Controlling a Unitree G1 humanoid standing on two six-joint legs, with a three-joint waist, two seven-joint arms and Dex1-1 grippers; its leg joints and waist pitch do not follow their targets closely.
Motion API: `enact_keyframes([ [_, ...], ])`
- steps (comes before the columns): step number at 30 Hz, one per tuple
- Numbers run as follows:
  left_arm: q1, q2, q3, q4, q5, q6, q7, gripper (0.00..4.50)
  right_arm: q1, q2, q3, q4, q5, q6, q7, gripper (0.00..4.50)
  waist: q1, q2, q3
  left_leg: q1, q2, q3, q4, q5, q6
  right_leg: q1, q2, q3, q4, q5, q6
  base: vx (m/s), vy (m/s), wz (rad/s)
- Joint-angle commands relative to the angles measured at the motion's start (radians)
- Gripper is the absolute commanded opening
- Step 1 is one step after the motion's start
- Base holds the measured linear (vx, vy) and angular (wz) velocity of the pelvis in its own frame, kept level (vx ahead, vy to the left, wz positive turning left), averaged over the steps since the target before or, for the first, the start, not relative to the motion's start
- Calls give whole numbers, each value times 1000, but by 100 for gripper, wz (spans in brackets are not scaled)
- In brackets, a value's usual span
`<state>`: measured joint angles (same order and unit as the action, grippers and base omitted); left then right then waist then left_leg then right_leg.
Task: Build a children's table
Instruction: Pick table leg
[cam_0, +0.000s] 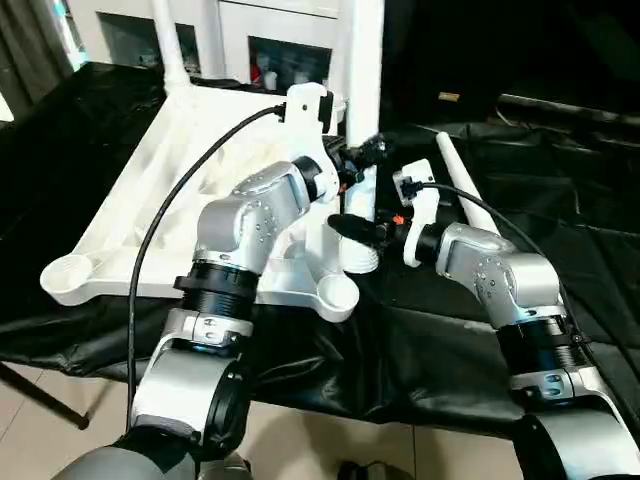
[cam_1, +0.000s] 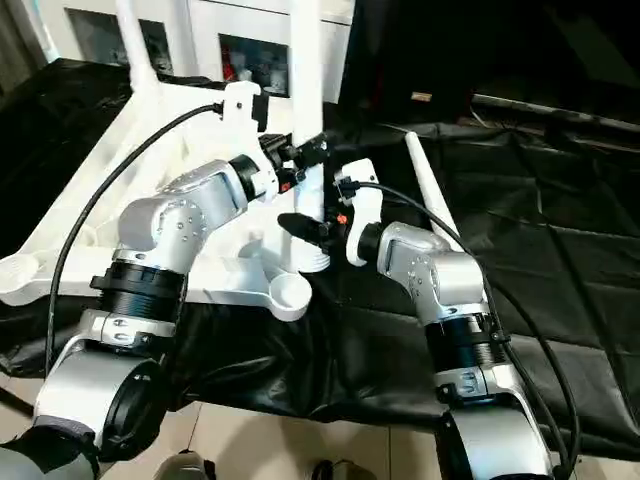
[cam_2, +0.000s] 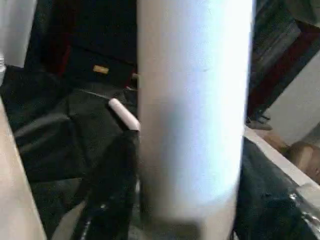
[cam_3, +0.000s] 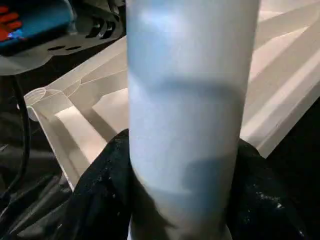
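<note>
- Left arm (cam_0: 245, 225) reaches forward and inward, elbow bent, its tool (cam_0: 362, 157) at the upright leg (cam_0: 362, 60), black fingers either side of the tube.
- Right arm (cam_0: 500, 275) angles inward; its tool (cam_0: 362, 228) clasps the same leg lower down.

The white tabletop (cam_0: 150, 190) lies upside down on black cloth, ribbed underside up, with round corner sockets at 9 o'clock (cam_0: 68, 272) and near centre (cam_0: 335, 293). One leg (cam_0: 168, 45) stands upright at 11 o'clock. Another (cam_0: 362, 60) stands upright at 12, its threaded foot beside the near socket. A third (cam_0: 470, 195) lies flat at 2 o'clock.
</note>
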<state>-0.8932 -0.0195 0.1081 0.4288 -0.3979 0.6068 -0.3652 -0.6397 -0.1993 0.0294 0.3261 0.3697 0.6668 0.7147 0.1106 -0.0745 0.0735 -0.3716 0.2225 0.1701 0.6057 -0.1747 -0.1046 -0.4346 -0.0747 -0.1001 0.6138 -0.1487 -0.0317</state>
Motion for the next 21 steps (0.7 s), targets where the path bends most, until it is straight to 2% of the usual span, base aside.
enact_keyframes([
  [1,-7,6,12,-9,3,-5,14,219,-23,-20,-2,-16,-5,-20,16,249,-1,-12,-92,1,-3,10,-56,-87,39,82,-55,47,-75,-270,-84,0,0,0],
  [4,-2,14,-4,-19,-1,-8,-12,216,-21,-28,-8,-28,33,9,63,265,0,-14,-92,-1,-3,10,-55,-90,45,84,-55,46,-73,-267,-83,0,0,0],
  [5,7,24,-27,-38,-3,-12,-54,196,-16,-42,3,-42,38,17,89,280,0,-12,-92,0,-1,10,-56,-85,47,82,-55,47,-73,-260,-85,0,0,0],
  [7,19,41,-59,-76,-11,3,-122,192,-10,-75,31,-49,15,9,116,298,3,-14,-92,0,1,9,-57,-70,46,84,-57,47,-68,-238,-99,0,0,0],
  [10,22,57,-86,-101,-14,19,-168,189,-11,-100,37,-42,10,11,144,304,1,-15,-93,1,1,11,-55,-67,46,83,-57,49,-66,-219,-111,0,0,0],
  [11,22,57,-86,-101,-14,19,-168,188,-11,-100,37,-42,10,11,144,304,2,-13,-92,3,2,10,-56,-72,47,81,-58,49,-66,-219,-118,0,0,0],
  [12,24,61,-91,-107,-15,24,-176,188,-10,-105,38,-42,12,14,151,304,1,-15,-91,1,2,11,-56,-78,44,82,-57,48,-66,-226,-119,0,0,0],
  [16,24,72,-107,-122,-18,31,-201,188,-10,-127,45,-46,15,24,176,304,1,-17,-89,0,0,11,-55,-96,38,83,-58,47,-73,-278,-98,0,0,0],
  [21,39,69,-131,-166,-26,47,-237,188,-12,-127,56,-44,16,33,177,304,0,-20,-91,-2,1,10,-55,-85,35,83,-58,46,-71,-288,-87,0,0,0],
])
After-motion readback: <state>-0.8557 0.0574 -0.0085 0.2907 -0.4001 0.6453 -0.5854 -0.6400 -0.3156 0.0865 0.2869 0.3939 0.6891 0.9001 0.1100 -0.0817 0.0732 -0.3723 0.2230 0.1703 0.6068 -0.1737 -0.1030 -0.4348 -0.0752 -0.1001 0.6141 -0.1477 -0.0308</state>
